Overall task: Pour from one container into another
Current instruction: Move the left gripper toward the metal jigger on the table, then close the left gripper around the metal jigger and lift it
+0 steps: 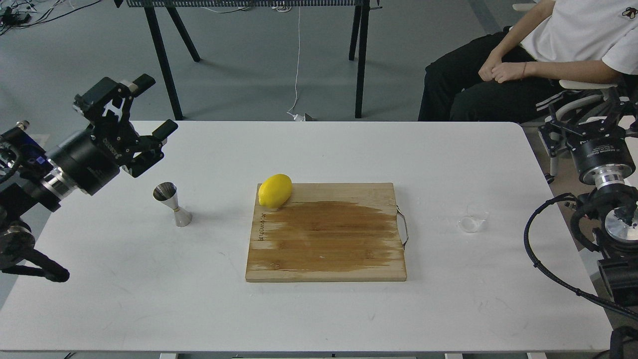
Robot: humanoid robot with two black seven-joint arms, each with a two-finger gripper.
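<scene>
Cutting board (326, 234) sits mid-surface (149, 299), its centre darkened by a wet patch. Lemon (275, 190) on the board's far left corner. Steel jigger (172, 203) stands upright well left of the board. Clear glass cup (472, 223) upright, well right of the board. Left hand (157, 107) hovers above and left of the jigger, fingers spread, holding nothing. Right hand (583, 124) beyond the surface's right edge; open and empty
</scene>
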